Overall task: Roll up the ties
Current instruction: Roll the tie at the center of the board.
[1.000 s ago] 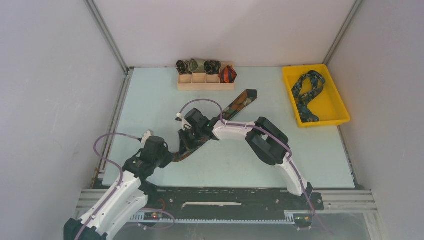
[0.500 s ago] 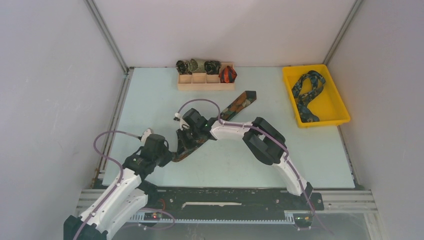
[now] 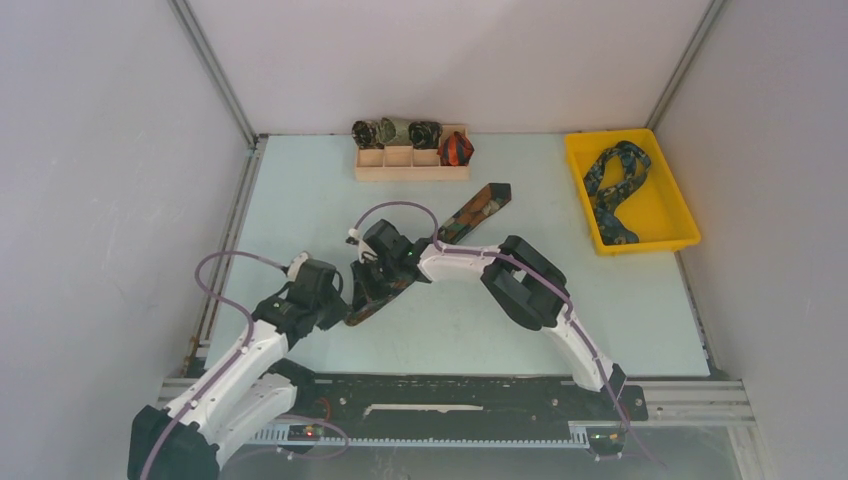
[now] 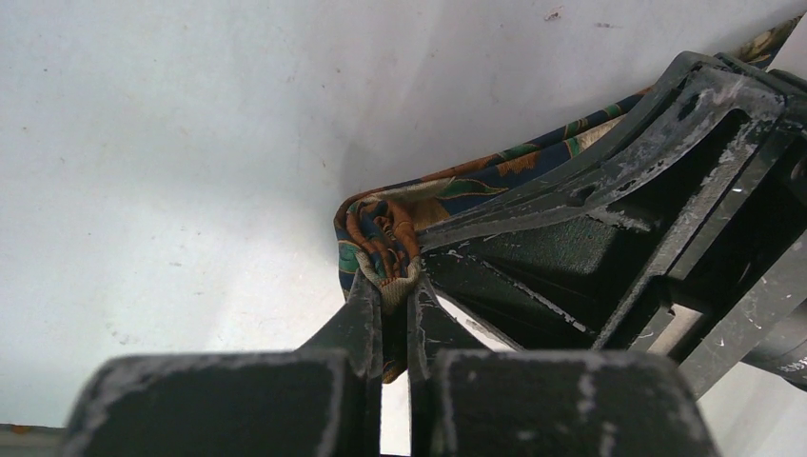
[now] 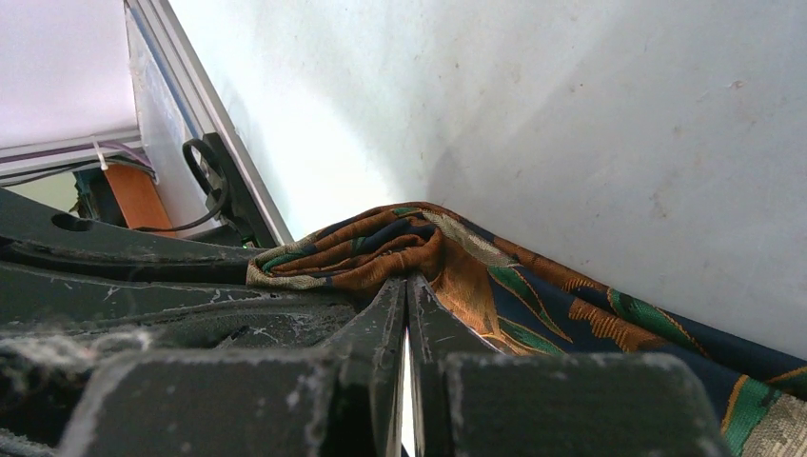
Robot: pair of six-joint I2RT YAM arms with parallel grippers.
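Brown-orange-green tie [image 3: 474, 211] lies slantwise on the bench [image 3: 300, 200], its far end pointing to the back right and its near end bunched between both arms. The left gripper [image 4: 392, 286] is clenched on the folded near tip, fabric pinched tight between its fingers. Just beside it, the right gripper [image 5: 406, 290] is clamped on a raised fold of the same tie, which spreads flat to the right in the right wrist view. At the far edge, the wooden box holds three rolled ties [image 3: 397, 131] and a red-orange tie [image 3: 456, 148] at its right end. A navy tie [image 3: 610, 185] lies loose in the yellow tray [image 3: 668, 218], well apart.
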